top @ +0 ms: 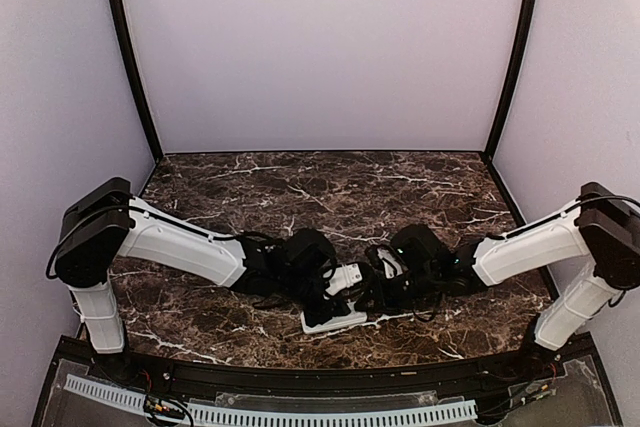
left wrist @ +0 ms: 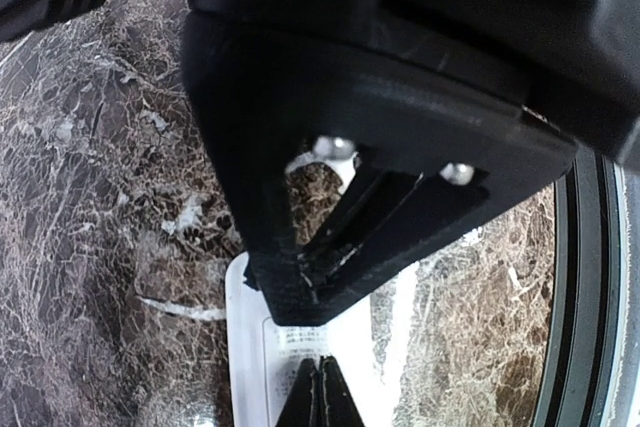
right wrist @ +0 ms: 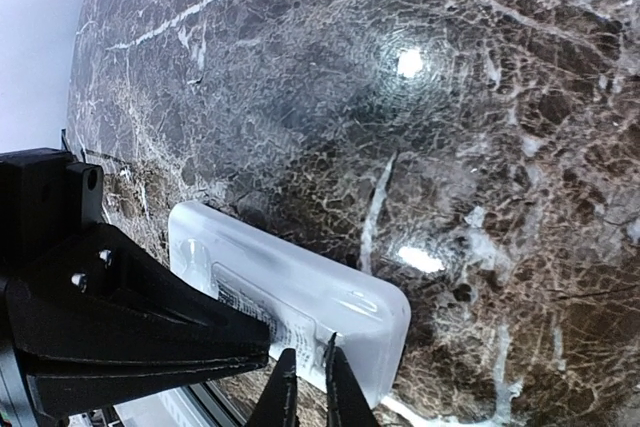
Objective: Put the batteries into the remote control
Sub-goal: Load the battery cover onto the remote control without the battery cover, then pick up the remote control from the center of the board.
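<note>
The white remote control (top: 338,320) lies back-up on the marble table between both grippers, near the front edge. In the left wrist view its labelled back (left wrist: 252,347) sits under my left gripper (left wrist: 322,397), whose fingers are pressed together on the label. In the right wrist view the remote (right wrist: 300,287) shows its battery cover in place. My right gripper (right wrist: 306,387) is closed to a thin slit with its tips on the cover's edge. In the top view the left gripper (top: 330,297) and right gripper (top: 372,294) almost meet. No batteries are in view.
The right arm's gripper body (left wrist: 380,197) fills the upper left wrist view. The left gripper's black wedge (right wrist: 130,337) lies close beside the right fingers. The table's black front rail (top: 320,377) runs just in front of the remote. Dark marble table (top: 330,187) stretches to the back wall.
</note>
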Robot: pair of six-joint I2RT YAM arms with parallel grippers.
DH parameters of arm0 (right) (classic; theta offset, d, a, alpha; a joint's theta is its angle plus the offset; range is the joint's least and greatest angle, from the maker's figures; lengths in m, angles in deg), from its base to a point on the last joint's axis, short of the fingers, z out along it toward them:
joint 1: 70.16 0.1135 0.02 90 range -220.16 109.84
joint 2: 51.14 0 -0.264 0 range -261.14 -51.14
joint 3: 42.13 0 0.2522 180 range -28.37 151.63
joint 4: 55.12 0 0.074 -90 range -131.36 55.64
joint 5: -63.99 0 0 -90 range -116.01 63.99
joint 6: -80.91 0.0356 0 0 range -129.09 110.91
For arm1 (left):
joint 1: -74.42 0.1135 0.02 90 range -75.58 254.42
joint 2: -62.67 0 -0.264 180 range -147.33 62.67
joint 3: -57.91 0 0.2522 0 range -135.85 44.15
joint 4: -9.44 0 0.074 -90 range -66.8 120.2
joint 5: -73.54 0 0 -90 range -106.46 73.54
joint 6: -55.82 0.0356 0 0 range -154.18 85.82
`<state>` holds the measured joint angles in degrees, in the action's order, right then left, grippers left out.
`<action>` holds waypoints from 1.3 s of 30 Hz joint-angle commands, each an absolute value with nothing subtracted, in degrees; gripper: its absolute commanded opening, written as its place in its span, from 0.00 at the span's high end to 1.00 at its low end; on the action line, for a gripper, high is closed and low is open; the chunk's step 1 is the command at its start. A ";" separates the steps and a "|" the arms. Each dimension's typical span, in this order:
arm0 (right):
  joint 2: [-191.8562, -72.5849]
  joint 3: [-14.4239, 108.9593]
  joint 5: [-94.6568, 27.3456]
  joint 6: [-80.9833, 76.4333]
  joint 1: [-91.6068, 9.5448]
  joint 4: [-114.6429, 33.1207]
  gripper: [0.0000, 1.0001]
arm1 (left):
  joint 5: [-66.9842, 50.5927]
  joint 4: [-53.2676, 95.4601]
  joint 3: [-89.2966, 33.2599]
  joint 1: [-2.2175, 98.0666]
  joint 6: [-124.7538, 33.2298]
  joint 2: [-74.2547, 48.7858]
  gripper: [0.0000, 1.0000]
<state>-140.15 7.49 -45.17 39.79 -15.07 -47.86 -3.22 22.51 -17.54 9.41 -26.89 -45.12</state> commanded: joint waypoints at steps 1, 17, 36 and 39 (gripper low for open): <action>-137.97 8.61 -42.47 39.35 -14.27 -42.87 0.89 | -3.93 29.13 -14.32 8.76 -27.58 -45.73 1.00; -136.70 6.21 -45.52 42.76 -16.55 -47.49 0.90 | -5.62 31.90 -14.29 8.77 -28.40 -46.55 1.00; -132.49 22.36 -49.59 4.82 -17.09 -33.93 0.04 | -23.55 29.24 -12.08 19.86 -41.25 -7.58 0.13; -138.70 30.40 -47.78 -11.86 -11.94 -25.59 0.01 | -27.52 32.40 -10.18 21.58 -43.95 -1.11 0.05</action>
<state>-132.85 22.05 -47.25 13.00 -17.30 -34.26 -19.03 26.16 -14.04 19.73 -38.48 -6.80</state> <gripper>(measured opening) 0.976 0.910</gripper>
